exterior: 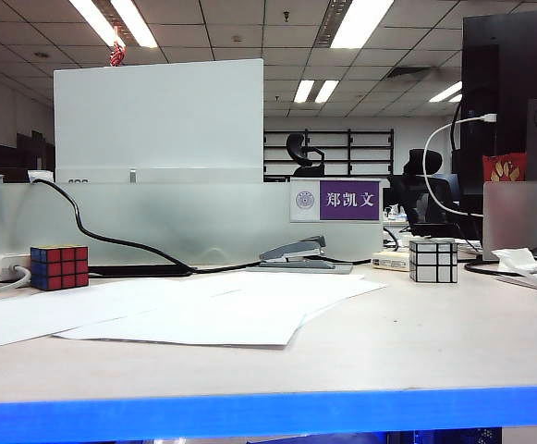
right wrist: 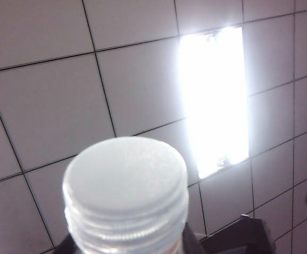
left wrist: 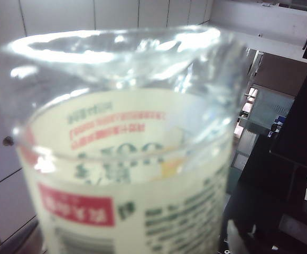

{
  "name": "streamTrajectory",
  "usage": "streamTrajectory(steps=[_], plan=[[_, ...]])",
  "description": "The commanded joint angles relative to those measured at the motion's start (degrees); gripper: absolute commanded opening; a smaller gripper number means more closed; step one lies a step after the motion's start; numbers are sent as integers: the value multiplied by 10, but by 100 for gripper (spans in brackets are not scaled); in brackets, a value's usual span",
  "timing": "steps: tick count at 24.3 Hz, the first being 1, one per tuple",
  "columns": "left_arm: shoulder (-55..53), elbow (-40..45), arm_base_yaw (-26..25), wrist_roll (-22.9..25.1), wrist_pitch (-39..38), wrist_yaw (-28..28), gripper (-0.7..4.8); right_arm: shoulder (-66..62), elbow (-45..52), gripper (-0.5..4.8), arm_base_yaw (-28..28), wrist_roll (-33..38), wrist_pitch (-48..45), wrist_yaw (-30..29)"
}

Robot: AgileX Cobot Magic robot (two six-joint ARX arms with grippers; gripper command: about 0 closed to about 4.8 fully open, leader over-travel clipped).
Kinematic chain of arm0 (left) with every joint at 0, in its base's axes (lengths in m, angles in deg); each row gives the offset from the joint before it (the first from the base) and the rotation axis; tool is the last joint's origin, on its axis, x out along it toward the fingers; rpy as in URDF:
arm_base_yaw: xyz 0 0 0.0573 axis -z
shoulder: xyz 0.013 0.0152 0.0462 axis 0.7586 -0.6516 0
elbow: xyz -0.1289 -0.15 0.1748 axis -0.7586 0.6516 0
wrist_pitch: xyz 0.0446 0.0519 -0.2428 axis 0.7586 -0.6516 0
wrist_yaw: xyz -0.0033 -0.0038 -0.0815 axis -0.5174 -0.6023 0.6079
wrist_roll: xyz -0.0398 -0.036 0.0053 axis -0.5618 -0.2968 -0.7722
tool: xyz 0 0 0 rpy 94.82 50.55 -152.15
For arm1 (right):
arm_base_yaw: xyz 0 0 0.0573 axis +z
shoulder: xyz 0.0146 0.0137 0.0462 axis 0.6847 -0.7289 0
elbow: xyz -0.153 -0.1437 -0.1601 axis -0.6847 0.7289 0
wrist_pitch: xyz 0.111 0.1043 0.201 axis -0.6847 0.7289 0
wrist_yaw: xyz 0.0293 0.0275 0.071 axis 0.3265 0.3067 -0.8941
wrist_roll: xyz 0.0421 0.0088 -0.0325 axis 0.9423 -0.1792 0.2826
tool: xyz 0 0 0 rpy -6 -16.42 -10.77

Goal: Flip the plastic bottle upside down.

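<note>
Filling the left wrist view, the plastic bottle sits right up against that camera (base end showing). Its white cap pokes up in the right wrist view. The right gripper's fingers show beside the neck, so I can tell that it grips the bottle.

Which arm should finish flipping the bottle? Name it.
Left, likely, taking it from the right: the bottle cap fills the right wrist view against the ceiling, the right end effector dark beside the neck, seemingly gripping. The left end effector's fingertips show, blurred, either side of the bottle; its camera just faces the bottle's base.
</note>
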Motion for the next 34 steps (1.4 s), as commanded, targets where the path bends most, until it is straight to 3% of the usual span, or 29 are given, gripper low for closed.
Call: streamTrajectory(steps=[1,24,27,30,34], plan=[[-1,-7,1,0,3,20,479,6,-3,-4,4,15,-5,-13],[-5,-21,29,4,16,40,479,13,-3,-4,12,15,-20,-29],[-8,-27,38,4,15,49,458,13,-3,-4,14,15,-23,-28],[-11,-30,41,4,13,52,418,13,-3,-4,15,15,-29,-26],[-12,-31,41,7,14,63,233,13,-3,-4,15,15,-29,-31]])
